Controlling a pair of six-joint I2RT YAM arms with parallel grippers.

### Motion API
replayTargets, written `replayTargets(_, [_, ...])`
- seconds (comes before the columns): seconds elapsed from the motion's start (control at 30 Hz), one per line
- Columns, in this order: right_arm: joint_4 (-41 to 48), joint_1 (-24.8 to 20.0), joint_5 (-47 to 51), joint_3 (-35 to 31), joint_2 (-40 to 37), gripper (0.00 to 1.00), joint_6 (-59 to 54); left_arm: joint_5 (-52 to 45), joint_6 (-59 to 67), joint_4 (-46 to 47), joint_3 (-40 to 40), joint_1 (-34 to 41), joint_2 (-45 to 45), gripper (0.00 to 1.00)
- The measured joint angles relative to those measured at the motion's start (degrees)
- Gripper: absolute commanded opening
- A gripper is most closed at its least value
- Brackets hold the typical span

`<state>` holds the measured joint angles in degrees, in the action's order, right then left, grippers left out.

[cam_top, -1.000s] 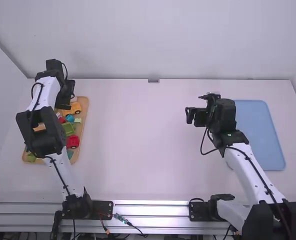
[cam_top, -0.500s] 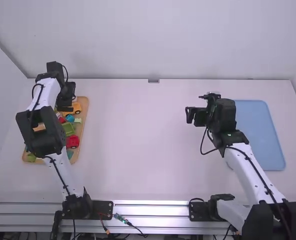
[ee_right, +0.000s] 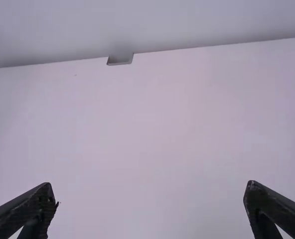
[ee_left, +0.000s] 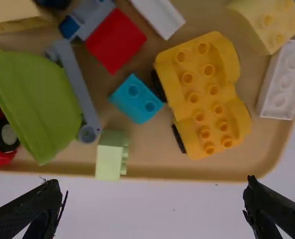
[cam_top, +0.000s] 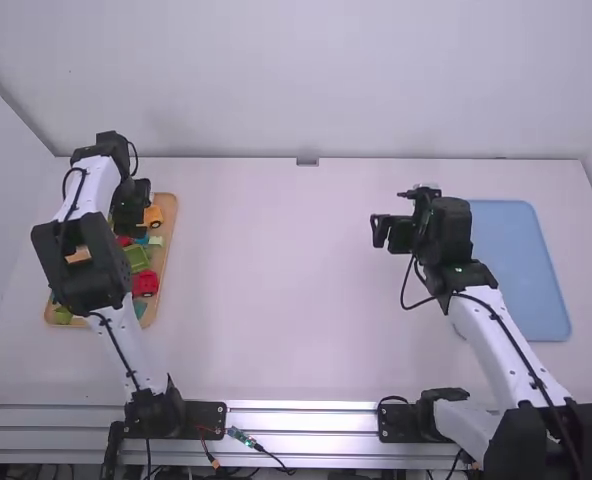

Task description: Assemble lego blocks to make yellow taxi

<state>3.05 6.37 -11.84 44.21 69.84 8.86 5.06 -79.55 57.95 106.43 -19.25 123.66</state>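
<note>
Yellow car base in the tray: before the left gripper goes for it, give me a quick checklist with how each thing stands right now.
1. Left gripper open and empty: ok.
2. Yellow car base inside the tray, studs up: ok.
3. Base between the left fingers: not ok, it lies beyond the fingertips.
4. Finger room on the wheel side: cannot tell; the teal brick is close to one wheel.
5. Fingers low enough to grip: not ok, they are still too high.
6. Right gripper away from the tray: ok, it is over by the blue board.
</note>
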Motion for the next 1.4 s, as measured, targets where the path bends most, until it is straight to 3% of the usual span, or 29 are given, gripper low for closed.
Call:
replayTargets(0.13, [0.17, 0.0, -0.02, 0.0, 0.0, 1.0, -0.02, 0.81, -0.02, 0.96, 0.0, -0.04, 0.0, 1.0])
replayTargets(0.83, [0.63, 0.0, 0.0, 0.0, 0.0, 0.99, 0.0, 1.22, 3.8, -9.66, 0.0, -0.04, 0.0, 0.99])
replayTargets(1.4, [0.66, 0.0, -1.62, 0.0, 0.0, 0.99, 0.0, -1.57, 4.13, -11.85, 0.0, -0.04, 3.93, 0.98])
